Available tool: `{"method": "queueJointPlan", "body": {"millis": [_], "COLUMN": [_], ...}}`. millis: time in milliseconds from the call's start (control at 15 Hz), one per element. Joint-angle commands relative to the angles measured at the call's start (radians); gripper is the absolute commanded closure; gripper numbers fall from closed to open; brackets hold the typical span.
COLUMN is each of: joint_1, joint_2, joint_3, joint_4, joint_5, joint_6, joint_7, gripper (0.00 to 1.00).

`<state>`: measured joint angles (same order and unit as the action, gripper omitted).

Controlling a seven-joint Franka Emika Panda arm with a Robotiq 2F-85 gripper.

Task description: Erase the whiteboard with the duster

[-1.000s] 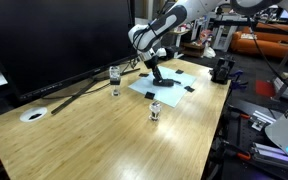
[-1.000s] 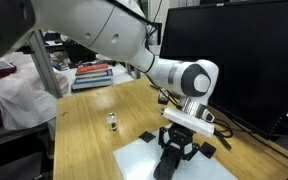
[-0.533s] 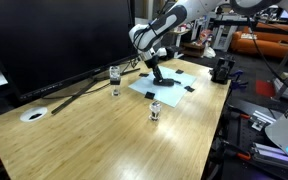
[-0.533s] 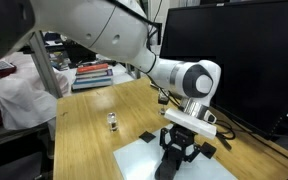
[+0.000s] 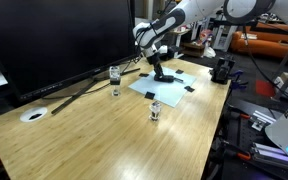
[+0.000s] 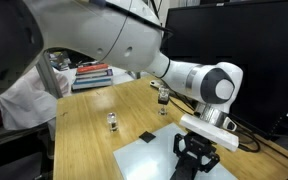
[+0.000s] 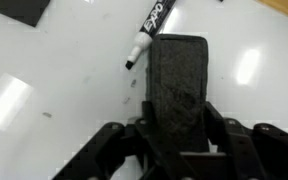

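The whiteboard [image 5: 174,85] [image 6: 147,160] [image 7: 54,95] lies flat on the wooden table, with faint dark smudges on it in the wrist view. My gripper [image 5: 161,71] [image 6: 195,163] [image 7: 177,122] points down over it, shut on the duster [image 7: 179,80] [image 5: 163,76], a matte black oblong block. One finger sits on each long side of the block. The duster's face appears to be down on the sheet. A black marker [image 7: 152,32] lies on the sheet just beyond the duster's far end.
Two small glass jars [image 5: 115,75] [image 5: 154,110] stand on the table near the sheet, also as jars [image 6: 113,121] [image 6: 164,97]. A white disc [image 5: 32,115] lies far off. A big dark monitor [image 5: 54,40] lines the back. Black tabs [image 6: 146,137] [image 7: 19,8] edge the sheet.
My gripper, with the duster in it, has slid sideways across the whiteboard, to the right in the second exterior view. The grip is unchanged.
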<state>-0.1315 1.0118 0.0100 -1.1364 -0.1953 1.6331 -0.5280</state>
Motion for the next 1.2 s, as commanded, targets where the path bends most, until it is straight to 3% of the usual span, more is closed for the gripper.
{"method": "queueJointPlan", "body": {"millis": [0,533,1133], "joint_1": [-0.015,-0.002,0.086], "joint_2": [0.088,0.167,0.005], "joint_3": [-0.005,0.009,0.044], "joint_4": [0.140,0.270,-0.057], "joint_5": [0.013,0.012,0.009], "joint_6": [-0.043,-0.127,-0.076], "joint_7": [0.004,-0.030,-0.021], "gripper": [0.74,0.74,0.74]}}
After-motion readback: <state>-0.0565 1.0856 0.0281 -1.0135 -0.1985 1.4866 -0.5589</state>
